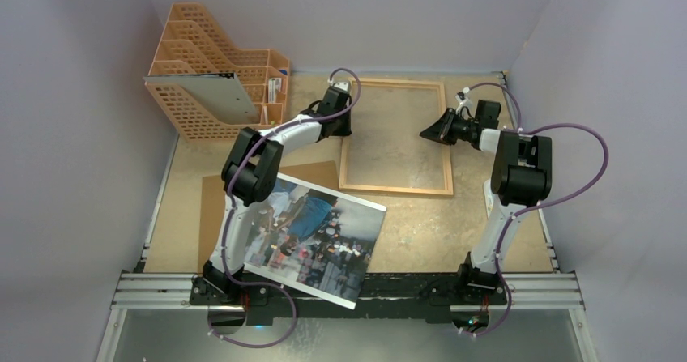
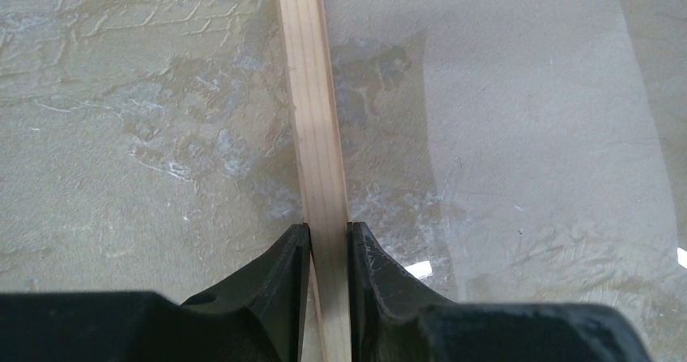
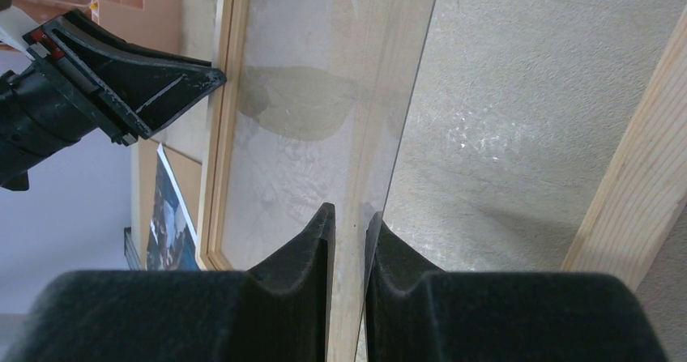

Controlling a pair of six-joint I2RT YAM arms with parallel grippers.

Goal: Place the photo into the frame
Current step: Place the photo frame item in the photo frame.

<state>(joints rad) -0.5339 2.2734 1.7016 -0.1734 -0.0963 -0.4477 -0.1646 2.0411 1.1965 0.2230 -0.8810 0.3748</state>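
Closest to me, the photo [image 1: 324, 240] lies face up and skewed by the left arm's base. It rests partly on a brown backing panel [image 1: 212, 200], and its near corner reaches over the bar the arms are bolted to. I'd judge it light, floppy and glossy, easy to crease or smudge. It sits flat on what is under it, so a corner or the overhanging near edge looks like the best place to pinch, with the sheet then carried low so it doesn't sag. Neither arm is touching it.

Farther out, the frame [image 1: 397, 190] lies flat on the desk [image 1: 421, 232], its near left corner almost touching the print. It looks stiff but slender. The clear pane [image 3: 308, 159] is probably the fragile, slippery part, so the wooden rails are the safer hold.

The left end effector [image 2: 328, 236] is down on the frame's left rail. Its two fingers are pressed against either side of the thin wood strip.

The right end effector [image 3: 348, 216] is at the opposite side with its fingers nearly together. They seem to pinch the free edge of the pane, which looks tipped up off the wood there, though glare makes that hard to be sure of.

At the far left corner stands an orange file rack [image 1: 211, 62], clear of both arms.
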